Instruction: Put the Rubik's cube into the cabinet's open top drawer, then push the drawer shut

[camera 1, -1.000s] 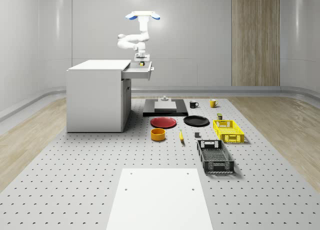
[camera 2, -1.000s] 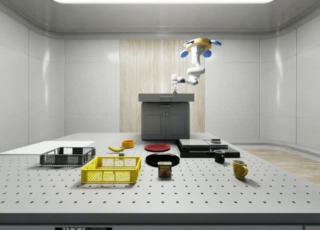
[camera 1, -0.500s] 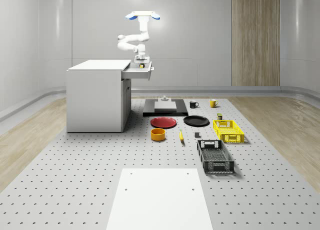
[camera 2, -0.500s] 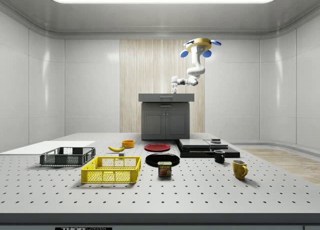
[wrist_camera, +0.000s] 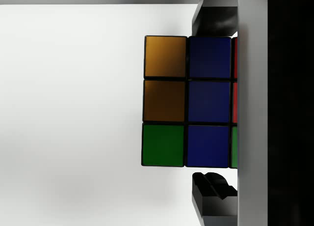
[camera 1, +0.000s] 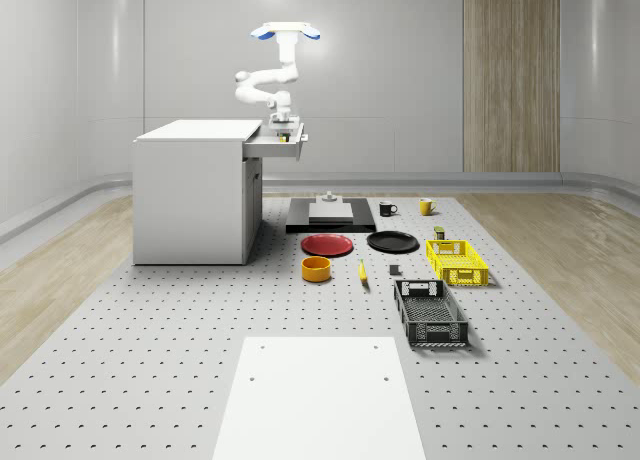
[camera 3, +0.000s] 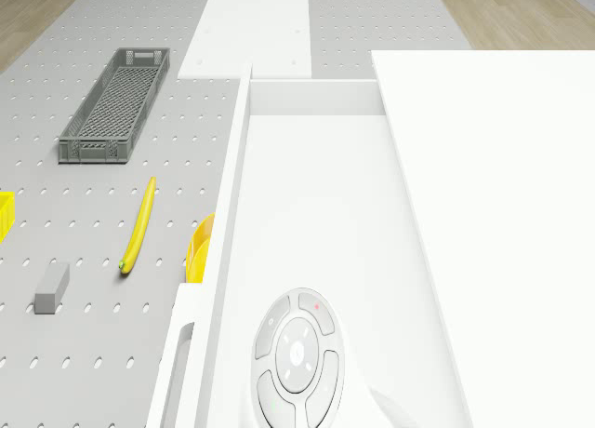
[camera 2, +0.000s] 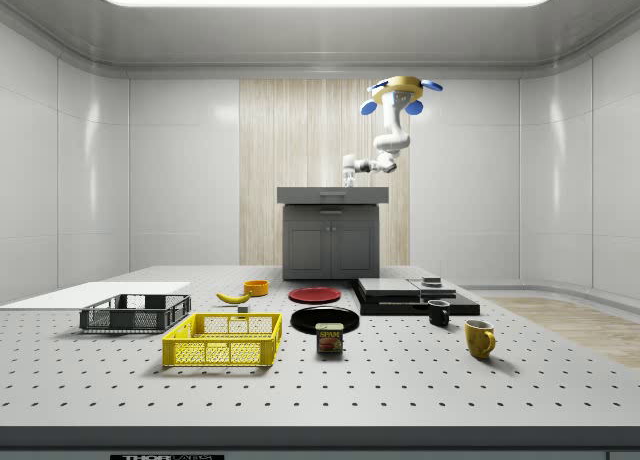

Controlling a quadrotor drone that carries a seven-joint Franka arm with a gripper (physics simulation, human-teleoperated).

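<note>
The drone (camera 1: 286, 31) hovers above the front of the white cabinet (camera 1: 190, 190), over its pulled-out top drawer (camera 1: 281, 146). Its arm bends down so that the gripper (camera 1: 283, 128) hangs inside the drawer opening. In the wrist view the gripper (wrist_camera: 216, 103) is open around the Rubik's cube (wrist_camera: 186, 100), whose orange, green and blue tiles face the camera. One finger (wrist_camera: 216, 22) stands beside each opposite side. The cube rests on the drawer's white floor (wrist_camera: 73, 98), close beside a drawer wall (wrist_camera: 252, 108). From the drone view the drawer floor (camera 3: 316, 214) lies bare beside the cabinet top (camera 3: 502, 214).
On the perforated table past the drawer lie a yellow bowl (camera 1: 316, 269), a banana (camera 1: 362, 272), a red plate (camera 1: 327, 244), a black plate (camera 1: 392, 242), a yellow crate (camera 1: 456, 262) and a grey crate (camera 1: 430, 313). Two mugs (camera 1: 388, 209) stand beside a black slab (camera 1: 330, 218).
The gripper with the cube has sunk a little, from just above the drawer rim down into the drawer. The drone has stayed in place.
</note>
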